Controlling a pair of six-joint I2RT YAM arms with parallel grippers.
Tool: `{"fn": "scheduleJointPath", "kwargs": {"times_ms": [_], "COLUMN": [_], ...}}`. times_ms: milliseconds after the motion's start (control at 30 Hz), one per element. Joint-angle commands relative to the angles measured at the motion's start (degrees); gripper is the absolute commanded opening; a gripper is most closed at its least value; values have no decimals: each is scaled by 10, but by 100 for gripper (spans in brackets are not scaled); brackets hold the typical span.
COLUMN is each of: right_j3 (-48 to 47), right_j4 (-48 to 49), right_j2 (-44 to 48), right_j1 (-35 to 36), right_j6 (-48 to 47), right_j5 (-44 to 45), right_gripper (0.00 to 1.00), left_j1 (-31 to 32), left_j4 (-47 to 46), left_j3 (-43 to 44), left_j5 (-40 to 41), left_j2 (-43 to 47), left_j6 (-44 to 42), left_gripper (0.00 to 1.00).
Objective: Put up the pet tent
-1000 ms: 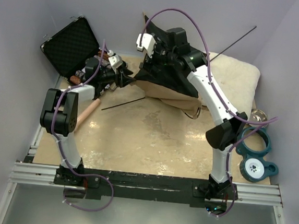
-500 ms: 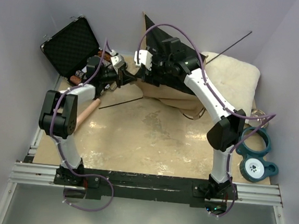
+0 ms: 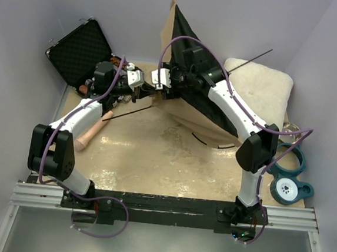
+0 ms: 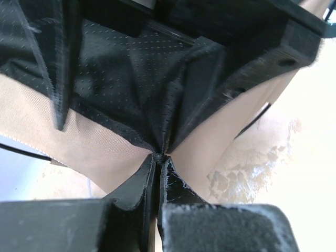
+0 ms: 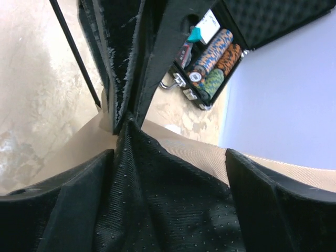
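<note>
Left pincer (image 3: 144, 84), seen from above, meets the right pincer (image 3: 162, 84) at the left corner of the pet tent (image 3: 202, 114). The tent stands tilted up at the far middle of the table (image 3: 153, 160), black underside facing right, beside the white cushion (image 3: 266, 87). One thin pole (image 3: 254, 55) juts toward the far right, and an open case (image 3: 80, 50) sits at far left.

From the left wrist, the left pincer (image 4: 158, 160) is clamped tight on a tip of the pet tent (image 4: 121, 73), on its black dotted fabric.

From the right wrist, the right pincer (image 5: 168, 157) stands wide, with that fabric bunched between its fingers (image 5: 58, 210).
</note>
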State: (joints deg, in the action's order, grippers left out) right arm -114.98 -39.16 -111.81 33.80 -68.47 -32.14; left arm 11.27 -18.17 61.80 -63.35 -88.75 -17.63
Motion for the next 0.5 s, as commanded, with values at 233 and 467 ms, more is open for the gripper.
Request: {"fn": "scheduleJointPath", "kwargs": {"times_ms": [233,467], "right_j3": [0,-18], "right_j4": [-36,-77], "right_j2": [6,-17], "right_j1": [1,3], "right_j6": [-44,-20], "right_j5": [-43,-85], "right_gripper": [47,15], "left_j1": [22,46], "left_j4": [131,214], "left_j3": [59,111], "left_j5": [-15,4], "left_j2": [40,36], "left_j6": [-91,-103], "left_gripper": [0,0]}}
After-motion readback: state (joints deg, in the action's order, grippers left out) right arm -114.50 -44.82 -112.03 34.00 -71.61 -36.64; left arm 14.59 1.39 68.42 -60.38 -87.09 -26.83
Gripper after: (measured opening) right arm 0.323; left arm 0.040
